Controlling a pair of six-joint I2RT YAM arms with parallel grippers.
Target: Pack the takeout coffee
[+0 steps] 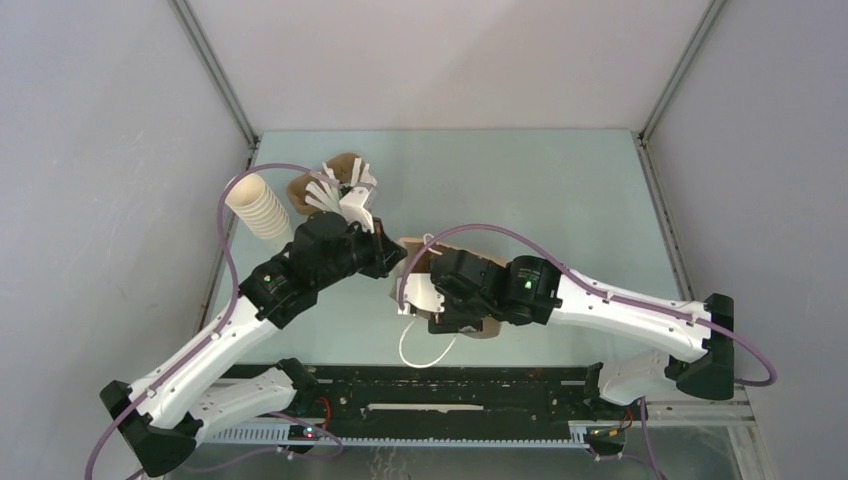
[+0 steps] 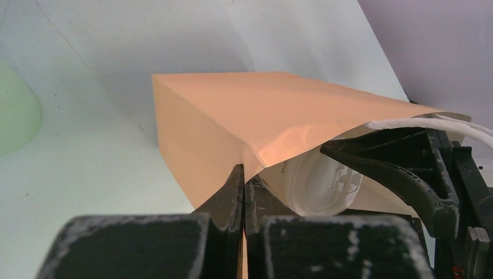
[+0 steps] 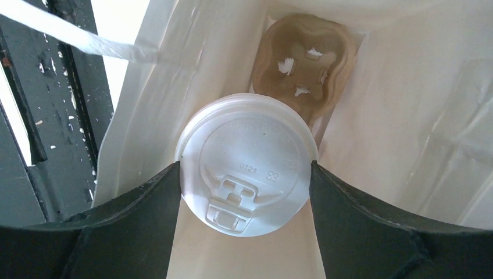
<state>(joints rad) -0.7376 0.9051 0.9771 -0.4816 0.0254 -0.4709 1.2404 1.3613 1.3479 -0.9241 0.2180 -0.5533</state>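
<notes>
Inside the paper bag (image 2: 261, 116), the lidded coffee cup (image 3: 250, 145) sits short of a cardboard carrier (image 3: 302, 64), the right gripper (image 3: 245, 171) grasping it at the lid. The left gripper (image 2: 243, 189) pinches the bag's edge. Probably light and crushable; hold gently by the stiff rim.

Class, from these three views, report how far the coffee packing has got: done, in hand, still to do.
Done: the cup wears its lid, and a pulp carrier sits deep inside the paper bag. In hand: the left tool pinches the bag's rim, while the right tool grips the cup just inside the mouth. Left: probably seat the cup in the carrier, release, withdraw.
</notes>
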